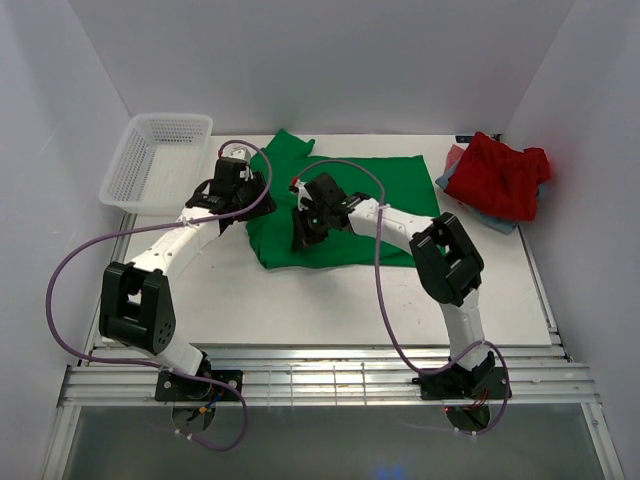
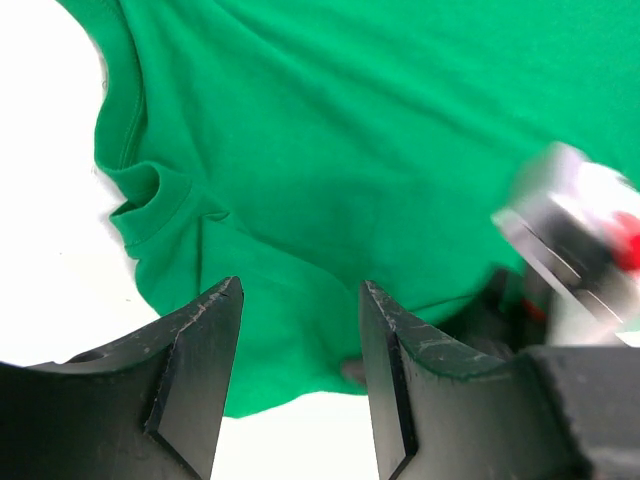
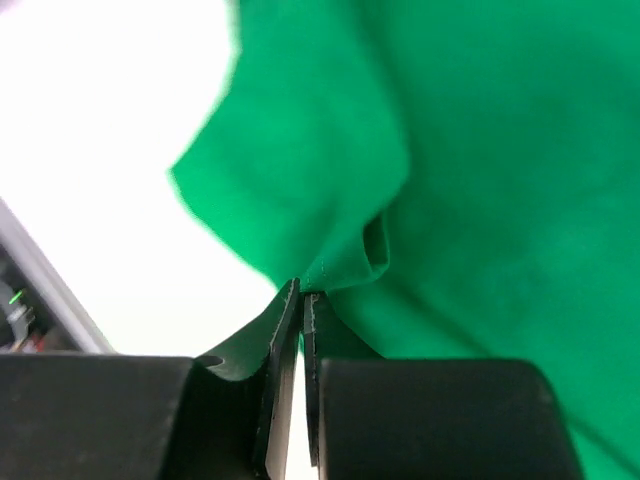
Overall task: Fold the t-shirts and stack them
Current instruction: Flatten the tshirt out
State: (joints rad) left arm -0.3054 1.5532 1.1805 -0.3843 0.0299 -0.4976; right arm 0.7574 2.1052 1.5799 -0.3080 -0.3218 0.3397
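Note:
A bright green t-shirt (image 1: 390, 195) lies spread across the middle of the table. My right gripper (image 1: 303, 238) is at its front left part, and in the right wrist view it (image 3: 302, 295) is shut on a pinched-up fold of the green cloth (image 3: 480, 200). My left gripper (image 1: 255, 198) hovers at the shirt's left edge. In the left wrist view it (image 2: 300, 285) stands open, nothing between its fingers, with the green cloth (image 2: 350, 150) just beyond them. A red t-shirt (image 1: 505, 175) lies bunched at the back right on a blue-grey one (image 1: 493, 221).
A white mesh basket (image 1: 155, 160) stands at the back left corner, just behind the left arm. White walls close in the table on three sides. A blurred silver part of the right arm (image 2: 580, 235) shows close to the left gripper.

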